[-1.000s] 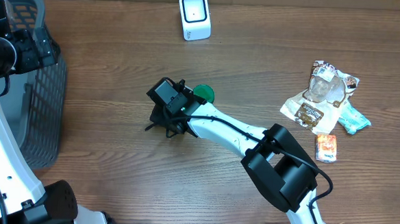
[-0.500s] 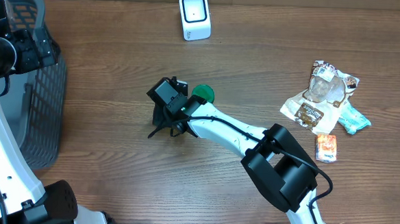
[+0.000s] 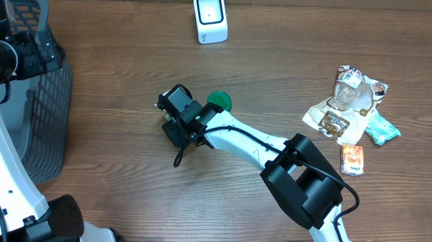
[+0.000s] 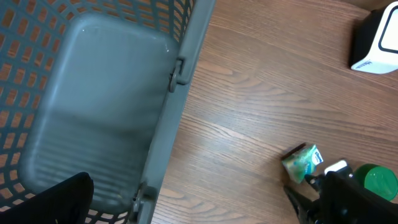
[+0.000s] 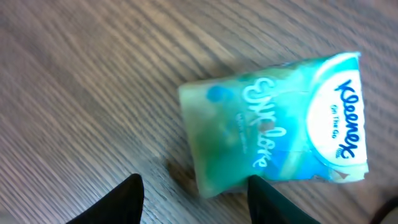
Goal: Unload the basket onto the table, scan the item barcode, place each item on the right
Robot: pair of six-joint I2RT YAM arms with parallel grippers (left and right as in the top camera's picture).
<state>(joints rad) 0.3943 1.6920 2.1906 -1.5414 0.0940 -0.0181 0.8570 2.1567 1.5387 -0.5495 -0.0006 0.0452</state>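
The tissue pack [image 5: 273,130] lay flat on the bare wooden table [image 3: 109,182] near its centre, printed face up. The right gripper [image 5: 196,200] hung just over the pack's near edge. Its jaws stood apart, with one fingertip [image 5: 127,198] clear on bare wood. The other sat at the pack's lower edge, and the pack was not clamped.

The scanner [image 3: 210,18] stood upright at the far edge of the table, well apart from the pack, with open wood between the two. A green round object [image 3: 219,100] sat just beside the right arm (what it was could not be determined).

The grey basket [image 3: 50,112] took up the left edge of the table, its rim well clear of the pack. The left gripper [image 3: 38,49] hung above the basket with its jaws wide apart and holding nothing.

A heap of packets [image 3: 346,105] and a small orange packet [image 3: 352,159] lay near the right edge, well away from the right gripper.
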